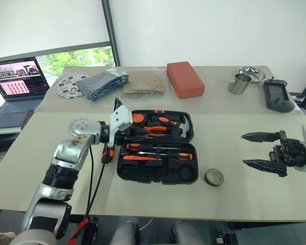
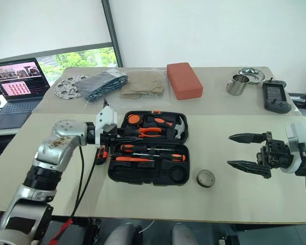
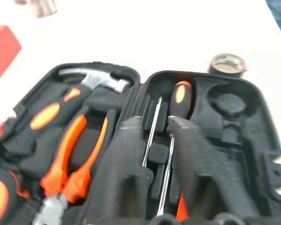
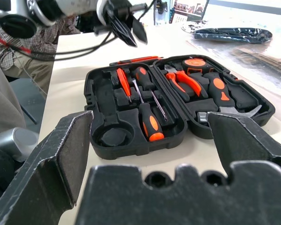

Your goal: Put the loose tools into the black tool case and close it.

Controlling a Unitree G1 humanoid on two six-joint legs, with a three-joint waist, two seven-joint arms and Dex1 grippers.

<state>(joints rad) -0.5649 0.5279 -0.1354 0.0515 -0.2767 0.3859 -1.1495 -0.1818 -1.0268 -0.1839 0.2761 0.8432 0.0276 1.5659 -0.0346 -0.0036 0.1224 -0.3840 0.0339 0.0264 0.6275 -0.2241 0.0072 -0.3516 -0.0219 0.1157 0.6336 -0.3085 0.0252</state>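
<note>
The black tool case [image 1: 143,177] lies open at the table's middle, with hammer and pliers in its far half. Two long screwdrivers [image 1: 158,153] and a small orange tool [image 1: 135,158] rest in its near half. My left gripper [image 1: 135,137] hovers over the case's left side, partly open, with nothing between its fingers [image 3: 196,164]. An orange-and-black tool [image 1: 108,153] lies on the table at the case's left edge; which one it is I cannot tell. The grey tape roll [image 1: 214,177] sits on the table right of the case. Further right my right gripper [image 1: 243,149] hangs open and empty, pointing at the case.
Along the table's far side lie a perforated metal disc [image 1: 69,86], a blue bagged item [image 1: 106,83], a brown bag [image 1: 143,81], a red block [image 1: 185,79], a metal cup [image 1: 239,83], a bowl [image 1: 252,73] and a grey handheld device [image 1: 278,96]. A laptop [image 1: 18,81] stands far left.
</note>
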